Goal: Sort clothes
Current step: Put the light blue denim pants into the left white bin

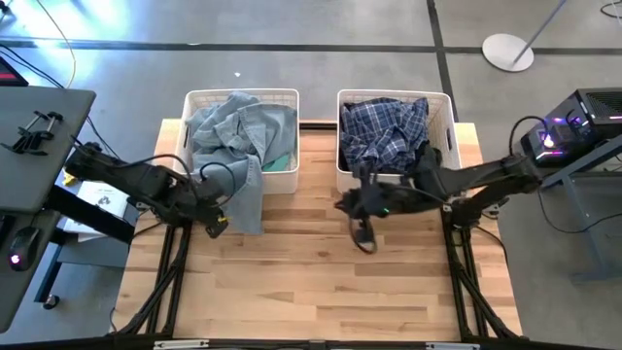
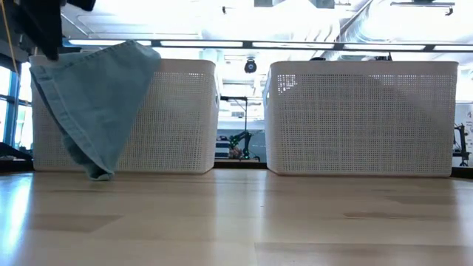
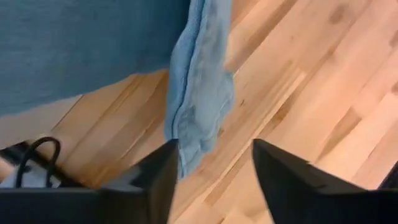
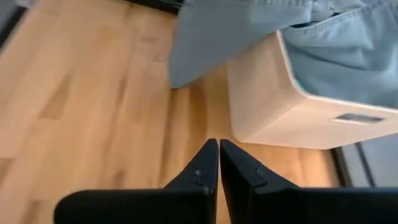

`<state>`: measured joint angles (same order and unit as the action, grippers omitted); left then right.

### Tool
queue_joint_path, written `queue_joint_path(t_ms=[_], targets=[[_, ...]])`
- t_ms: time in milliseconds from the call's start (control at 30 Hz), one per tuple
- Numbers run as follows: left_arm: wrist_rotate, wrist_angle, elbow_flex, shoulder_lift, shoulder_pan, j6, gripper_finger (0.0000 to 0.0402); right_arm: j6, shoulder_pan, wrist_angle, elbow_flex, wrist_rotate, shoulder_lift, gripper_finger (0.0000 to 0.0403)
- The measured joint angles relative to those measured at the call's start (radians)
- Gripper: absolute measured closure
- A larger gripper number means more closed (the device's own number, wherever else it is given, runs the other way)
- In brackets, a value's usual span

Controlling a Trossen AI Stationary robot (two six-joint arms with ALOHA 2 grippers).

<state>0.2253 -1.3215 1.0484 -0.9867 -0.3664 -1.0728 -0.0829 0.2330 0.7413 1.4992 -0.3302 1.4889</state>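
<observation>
A grey-blue denim garment [image 1: 238, 131] fills the left white basket [image 1: 194, 102] and spills over its near wall; the hanging part [image 2: 96, 103] reaches the table with its lower tip [image 2: 97, 174]. Some teal cloth [image 1: 283, 161] shows beside it in that basket. Navy-white plaid cloth [image 1: 384, 131] lies in the right basket [image 1: 442, 107]. My left gripper [image 1: 216, 226] stands open above the table beside the denim's hanging edge [image 3: 199, 106]. My right gripper [image 1: 363, 241] is shut and holds nothing, above the table in front of the right basket. My left gripper's fingers point steeply down and stand apart. The denim's hanging edge [image 3: 186, 162] runs down close by one finger [image 3: 163, 171]; whether it touches that finger I cannot tell. Nothing lies between the fingers.
The two baskets stand side by side at the table's far edge. Bare wooden table top [image 1: 321, 282] stretches from them to the near edge. A grey desk with a clamp [image 1: 34, 131] stands left of the table, and a lit device [image 1: 569, 126] stands to the right.
</observation>
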Motion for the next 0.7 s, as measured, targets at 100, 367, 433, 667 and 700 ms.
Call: queue_joint_path(t_ms=[100,367,433,667,700], targets=[[0.012,0.000,-0.052,-0.001,0.022,-0.076,0.0165,0.052,0.050,-0.035,-0.085,-0.004,-0.060,0.0394],[-0.174,0.419,-0.249,-0.009,0.057,-0.040,0.0209,0.167,0.222,-0.125,-0.224,-0.013,-0.159,0.0394],[-0.178,0.534,-0.270,-0.014,0.066,-0.022,0.0272,0.188,0.269,-0.130,-0.234,-0.039,-0.163,0.0394],[0.022,0.577,-0.143,0.012,0.175,0.131,0.0391,0.216,0.403,-0.140,-0.236,-0.194,-0.164,0.0394],[0.072,0.590,-0.099,0.018,0.193,0.192,0.0394,0.217,0.418,-0.140,-0.236,-0.207,-0.164,0.0394]])
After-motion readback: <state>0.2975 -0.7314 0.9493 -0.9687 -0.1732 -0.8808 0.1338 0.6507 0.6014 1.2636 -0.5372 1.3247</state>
